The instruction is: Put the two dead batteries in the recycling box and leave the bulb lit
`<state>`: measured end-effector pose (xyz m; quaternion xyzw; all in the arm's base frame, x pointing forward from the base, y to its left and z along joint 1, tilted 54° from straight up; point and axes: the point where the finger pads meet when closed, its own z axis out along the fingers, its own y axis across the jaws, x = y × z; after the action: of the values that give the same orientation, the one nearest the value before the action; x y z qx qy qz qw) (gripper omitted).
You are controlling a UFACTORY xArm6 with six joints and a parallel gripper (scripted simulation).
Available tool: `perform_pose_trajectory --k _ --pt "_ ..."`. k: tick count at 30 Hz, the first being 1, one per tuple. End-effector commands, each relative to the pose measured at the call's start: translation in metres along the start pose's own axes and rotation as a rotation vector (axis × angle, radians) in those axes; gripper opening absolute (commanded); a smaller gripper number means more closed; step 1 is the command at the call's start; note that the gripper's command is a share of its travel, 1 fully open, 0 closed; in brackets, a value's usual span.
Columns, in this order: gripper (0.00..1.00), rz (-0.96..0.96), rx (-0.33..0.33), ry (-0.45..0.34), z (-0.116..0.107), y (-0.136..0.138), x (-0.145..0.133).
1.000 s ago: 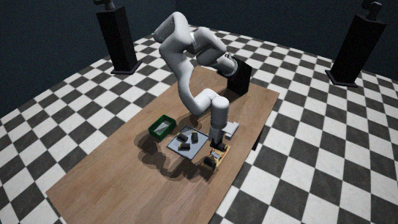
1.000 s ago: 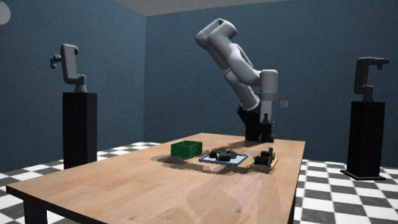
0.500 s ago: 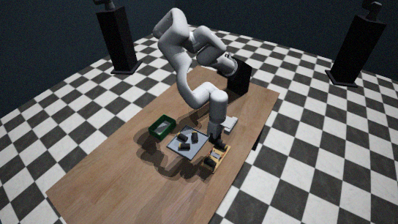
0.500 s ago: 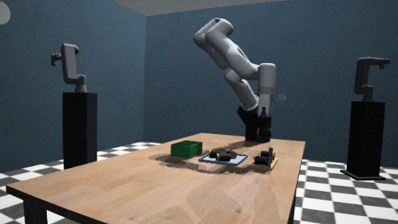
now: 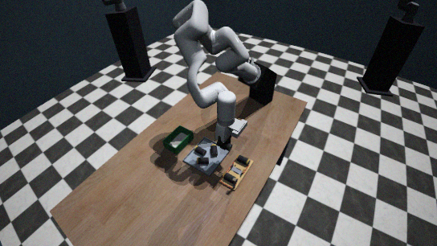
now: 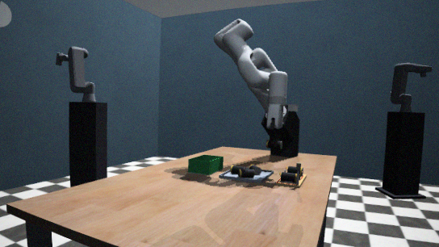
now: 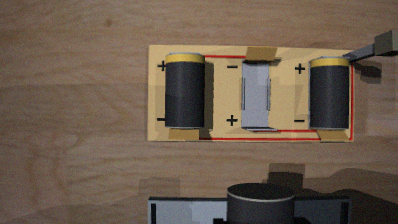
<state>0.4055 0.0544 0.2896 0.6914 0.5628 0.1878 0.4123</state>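
My gripper (image 5: 224, 145) (image 6: 273, 142) (image 7: 260, 219) is shut on a dark battery (image 6: 277, 144) (image 7: 260, 201), held above the gap between the grey-blue tray (image 5: 213, 164) (image 6: 264, 176) (image 7: 190, 210) and the holder. Three batteries (image 5: 200, 151) (image 5: 214, 150) (image 5: 203, 161) lie on the tray. The tan holder board (image 5: 241, 175) (image 7: 225, 95) has batteries in its two outer bays, left (image 5: 243, 159) (image 7: 185, 95) and right (image 5: 230, 178) (image 7: 329, 97), yellow ends at the + marks. Its middle metal bay (image 7: 255, 95) is empty. The green recycling box (image 5: 172, 149) (image 6: 203, 165) stands upright; no battery is visible inside. I cannot make out a lit bulb.
A grey post with a small block (image 7: 386, 43) stands at the holder's right end. The holder lies beside the tray, the box on the tray's other side. The arm's black base (image 5: 263, 86) (image 6: 291, 135) is at the far end of the wooden table (image 5: 132, 189) (image 6: 161, 206).
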Motion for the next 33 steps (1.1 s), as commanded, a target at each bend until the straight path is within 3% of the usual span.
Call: perform_pose_trajectory --k 1,5,18,33 --pt "0.28 -0.002 0.000 0.023 -0.003 -0.012 -0.054" --pt "0.28 -0.002 0.000 0.023 -0.002 -0.019 -0.082" --pt "0.28 -0.002 0.000 0.023 -0.001 -0.032 -0.134" --pt "0.28 -0.002 0.000 0.023 -0.001 -0.037 -0.155"
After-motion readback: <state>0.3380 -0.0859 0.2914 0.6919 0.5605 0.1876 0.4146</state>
